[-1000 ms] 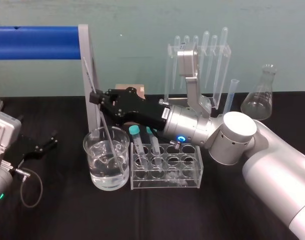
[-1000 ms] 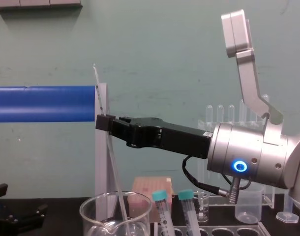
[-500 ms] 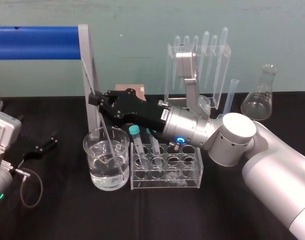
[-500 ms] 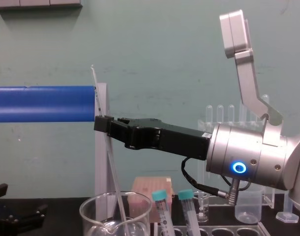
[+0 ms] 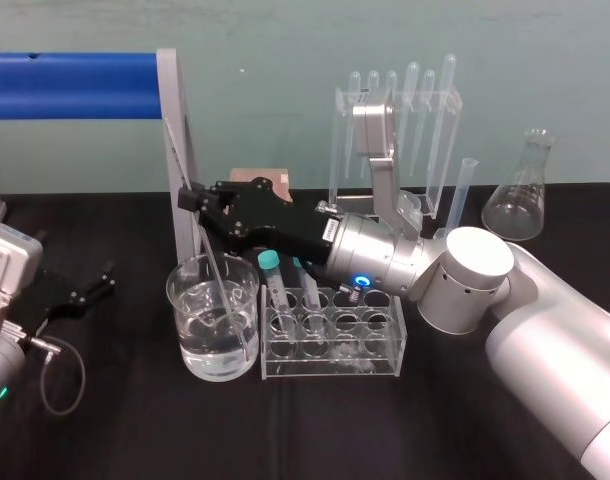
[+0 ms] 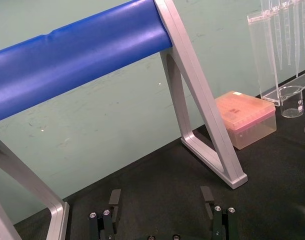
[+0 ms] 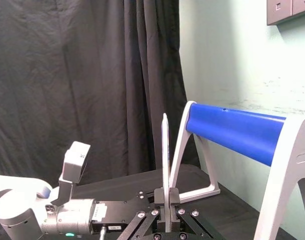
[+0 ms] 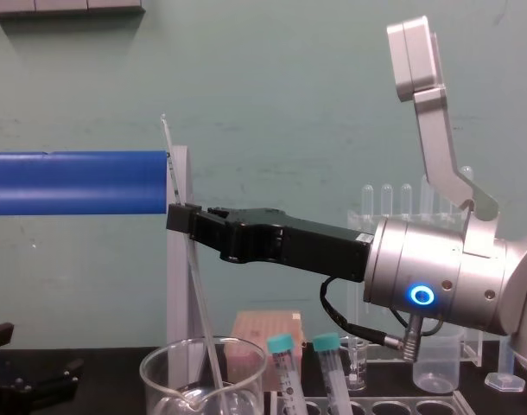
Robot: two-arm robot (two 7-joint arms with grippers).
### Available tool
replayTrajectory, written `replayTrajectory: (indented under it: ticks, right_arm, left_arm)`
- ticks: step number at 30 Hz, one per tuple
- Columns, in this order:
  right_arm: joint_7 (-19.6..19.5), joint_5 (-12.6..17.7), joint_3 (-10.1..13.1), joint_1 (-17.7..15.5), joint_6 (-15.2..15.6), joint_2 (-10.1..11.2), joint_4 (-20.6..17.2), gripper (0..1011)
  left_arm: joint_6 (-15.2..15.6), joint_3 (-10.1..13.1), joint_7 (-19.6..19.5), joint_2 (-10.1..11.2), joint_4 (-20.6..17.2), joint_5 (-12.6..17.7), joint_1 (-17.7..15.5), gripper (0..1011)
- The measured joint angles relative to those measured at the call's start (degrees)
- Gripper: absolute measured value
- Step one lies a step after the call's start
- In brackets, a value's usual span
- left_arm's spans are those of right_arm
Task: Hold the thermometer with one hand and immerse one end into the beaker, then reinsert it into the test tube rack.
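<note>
As the head view shows, the right gripper reaches in over the beaker with its jaws pinched on the thermometer, holding it high on the rod so that a long free length hangs below. The rod slants, upper end leaning away and lower end down inside the glass, apparently below the water line; the dip looks made or nearly so. Just beside the beaker stands the test tube rack, with two teal-capped tubes in its nearest holes, so the return trip should be short but must clear those caps. The left gripper lies parked low on the black table, well apart from the glassware. From the left wrist view, that gripper has its fingers spread wide with nothing between them, pointed at the foot of the blue bar. From the right wrist view, the thermometer rises straight out of the closed jaws of the right gripper, centred, which suggests a square grip unlikely to let the rod twist. In the chest view the gripper sits well above the rim of the beaker, and the thermometer runs from above the bar down into the glass.
</note>
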Motion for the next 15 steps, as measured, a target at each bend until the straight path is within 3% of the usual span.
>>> replayTrajectory:
  ticks: [15]
  right_arm:
    - [-0.74, -0.21, 0.28, -0.26, -0.19, -0.11, -0.20, 55]
  left_arm:
    - [0.00, 0.00, 0.00, 0.00, 0.00, 0.00, 0.00, 1008]
